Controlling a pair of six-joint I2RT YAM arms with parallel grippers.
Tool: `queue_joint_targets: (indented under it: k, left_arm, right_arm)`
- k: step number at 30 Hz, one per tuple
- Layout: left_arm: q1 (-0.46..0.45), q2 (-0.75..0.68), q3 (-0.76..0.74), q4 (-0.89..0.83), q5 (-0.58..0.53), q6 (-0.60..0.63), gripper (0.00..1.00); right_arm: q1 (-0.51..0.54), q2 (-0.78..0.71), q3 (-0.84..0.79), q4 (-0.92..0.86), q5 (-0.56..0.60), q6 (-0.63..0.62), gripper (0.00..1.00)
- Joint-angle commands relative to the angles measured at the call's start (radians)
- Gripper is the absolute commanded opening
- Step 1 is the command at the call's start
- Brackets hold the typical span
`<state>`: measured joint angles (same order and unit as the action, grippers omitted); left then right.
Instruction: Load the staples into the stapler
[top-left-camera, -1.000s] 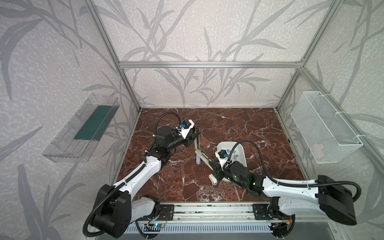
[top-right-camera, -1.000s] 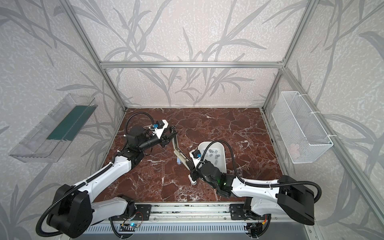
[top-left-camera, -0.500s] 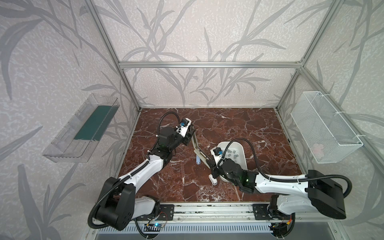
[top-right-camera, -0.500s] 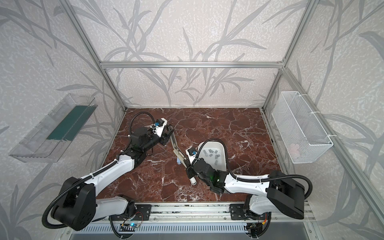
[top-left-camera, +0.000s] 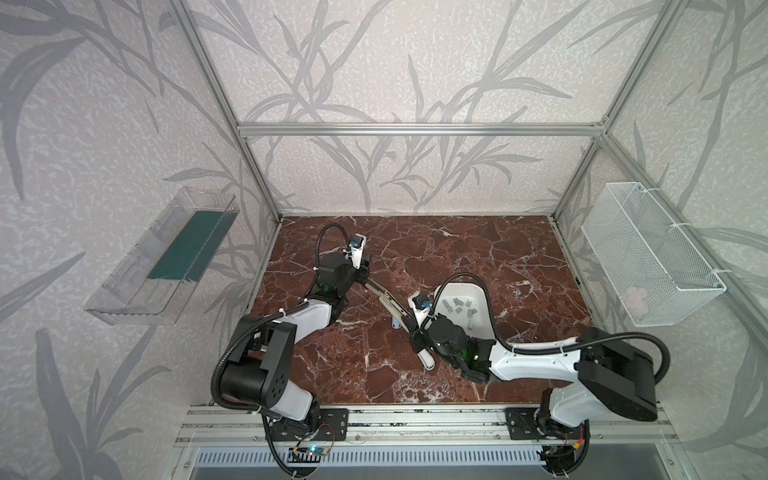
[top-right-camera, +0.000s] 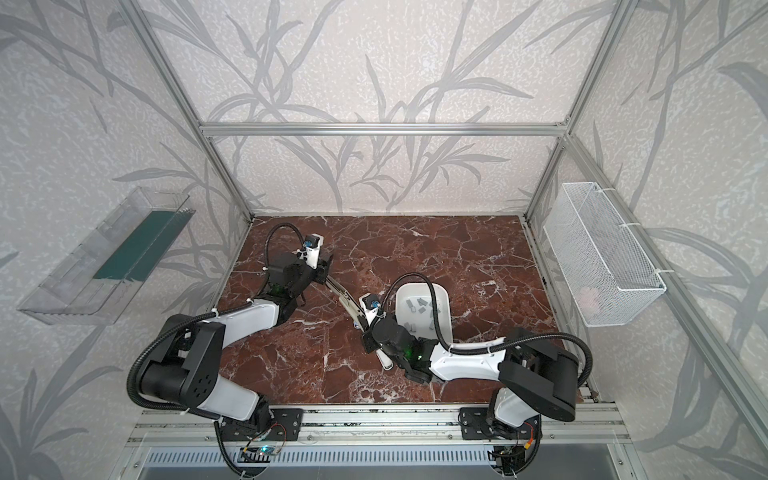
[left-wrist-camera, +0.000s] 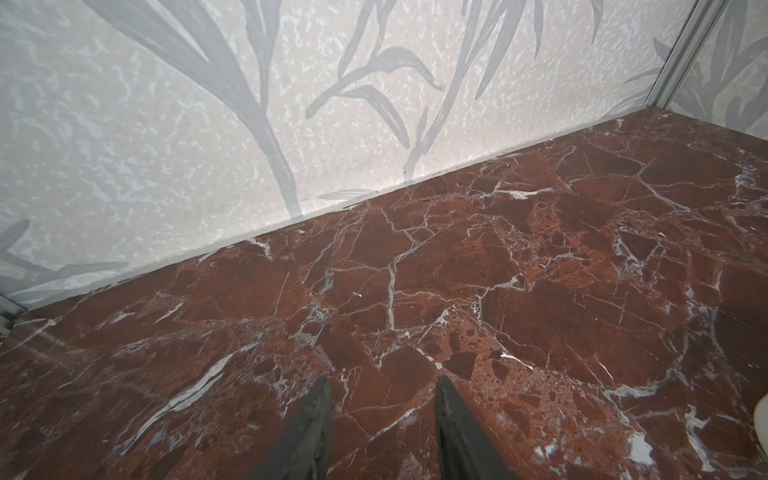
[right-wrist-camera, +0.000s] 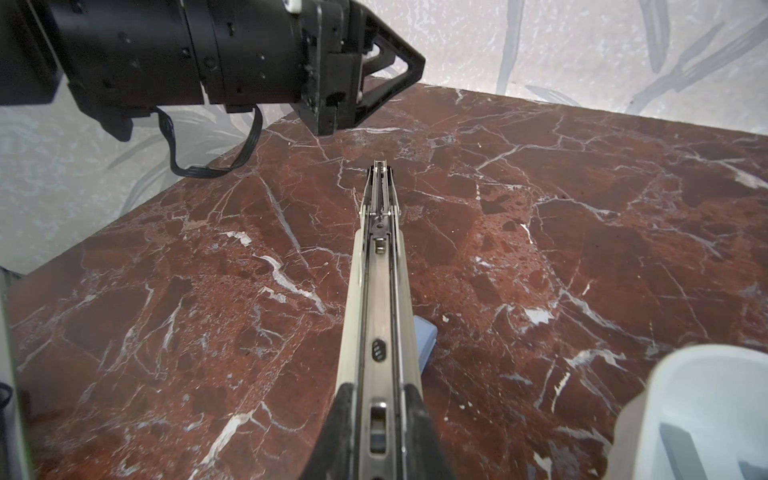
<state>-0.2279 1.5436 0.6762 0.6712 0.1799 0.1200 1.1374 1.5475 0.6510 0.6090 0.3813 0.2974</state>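
The stapler (top-left-camera: 384, 296) (top-right-camera: 343, 293) is held opened out above the marble floor, its long metal magazine (right-wrist-camera: 380, 291) pointing away from my right gripper. My right gripper (right-wrist-camera: 378, 388) (top-left-camera: 415, 332) is shut on the magazine near its hinge end. My left gripper (left-wrist-camera: 384, 380) (top-left-camera: 365, 271) hovers just beyond the magazine's far tip, open, with only floor between its fingers; in the right wrist view the left gripper (right-wrist-camera: 409, 68) stands apart from the tip. Several grey staples (top-left-camera: 457, 305) (top-right-camera: 417, 305) (right-wrist-camera: 677, 444) lie in the white tray (top-left-camera: 461, 286).
The white tray (top-right-camera: 419, 286) (right-wrist-camera: 685, 374) sits right beside my right arm, with a black cable arching over it. A white wire basket (top-left-camera: 648, 257) hangs on the right wall and a clear shelf (top-left-camera: 166, 257) on the left wall. The back wall is close behind my left gripper.
My left arm has folded back toward its base and its gripper has swung to face the back wall, fingers slightly narrower. The right gripper keeps its hold on the stapler.
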Motion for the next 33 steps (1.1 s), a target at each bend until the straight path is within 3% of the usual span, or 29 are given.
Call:
queue_joint_targets:
  k: [1,7,13,17,19,21,24,26,28,33]
  left_arm:
    - [0.008,0.041,0.017,0.096,-0.003,-0.015,0.42]
    - [0.012,0.081,0.029,0.149,0.022,-0.018,0.42]
    - [0.013,0.019,-0.015,0.169,0.037,-0.081,0.43]
    - [0.012,-0.083,-0.113,0.217,-0.055,-0.188,0.51]
    - [0.014,-0.137,-0.104,0.095,-0.158,-0.286,0.64]
    - [0.015,-0.186,-0.034,-0.17,-0.267,-0.4,0.81]
    - [0.015,-0.231,-0.02,-0.315,-0.253,-0.463,0.88]
    - [0.016,-0.287,-0.066,-0.308,-0.247,-0.52,0.99]
    - [0.021,-0.354,-0.129,-0.282,-0.243,-0.57,0.99]
    - [0.025,-0.471,-0.15,-0.445,-0.182,-0.612,0.99]
  right_arm:
    - [-0.021,0.047,0.076,0.197,0.034,-0.05,0.0]
    - [-0.085,0.152,0.146,0.204,-0.012,-0.04,0.0]
    - [-0.171,0.296,0.226,0.199,-0.099,-0.051,0.0]
    - [-0.212,0.359,0.282,0.162,-0.139,-0.061,0.0]
    - [-0.218,0.38,0.306,0.143,-0.14,-0.069,0.0]
    - [-0.22,0.401,0.325,0.143,-0.138,-0.071,0.0]
    - [-0.227,0.433,0.355,0.088,-0.13,-0.065,0.0]
    - [-0.228,0.453,0.376,0.067,-0.12,-0.06,0.0]
    - [-0.228,0.474,0.403,0.035,-0.098,-0.051,0.0]
    - [-0.24,0.531,0.483,-0.05,-0.06,-0.014,0.0]
